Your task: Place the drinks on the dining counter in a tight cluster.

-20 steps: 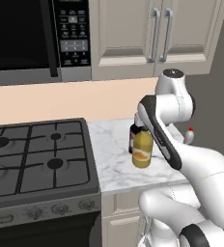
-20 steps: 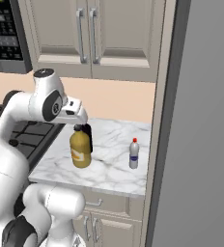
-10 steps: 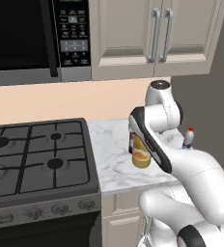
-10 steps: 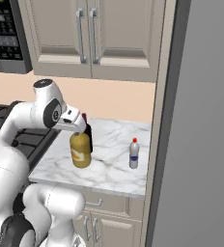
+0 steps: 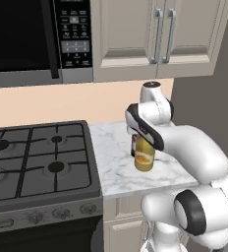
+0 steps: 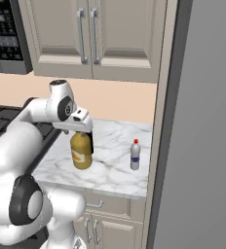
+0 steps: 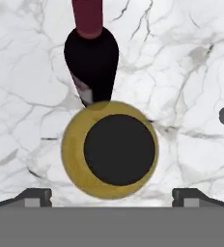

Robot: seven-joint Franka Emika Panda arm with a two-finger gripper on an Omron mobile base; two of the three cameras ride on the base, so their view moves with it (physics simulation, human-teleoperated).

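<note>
The squat yellow juice bottle [image 5: 144, 158] [image 6: 81, 153] stands on the short marble worktop [image 6: 112, 170] beside the stove. My gripper [image 6: 80, 129] hangs straight above it, open, its fingertips [image 7: 36, 195] standing wide on either side of the black cap [image 7: 119, 149] without touching it. The dark wine bottle [image 7: 92, 58] [image 6: 91, 141] stands right behind the juice bottle, nearly touching it. A small pale bottle [image 6: 135, 155] with a red cap stands apart to the right. The dining counter is out of view.
A black gas stove [image 5: 37, 157] adjoins the worktop on the left, with a microwave [image 5: 32, 39] above it. Beige wall cabinets [image 6: 90, 34] hang overhead. A tall grey panel [image 6: 202, 121] closes off the worktop's right side.
The hand has come a little lower over the juice bottle's cap. The jaws stayed open and the bottles have not moved.
</note>
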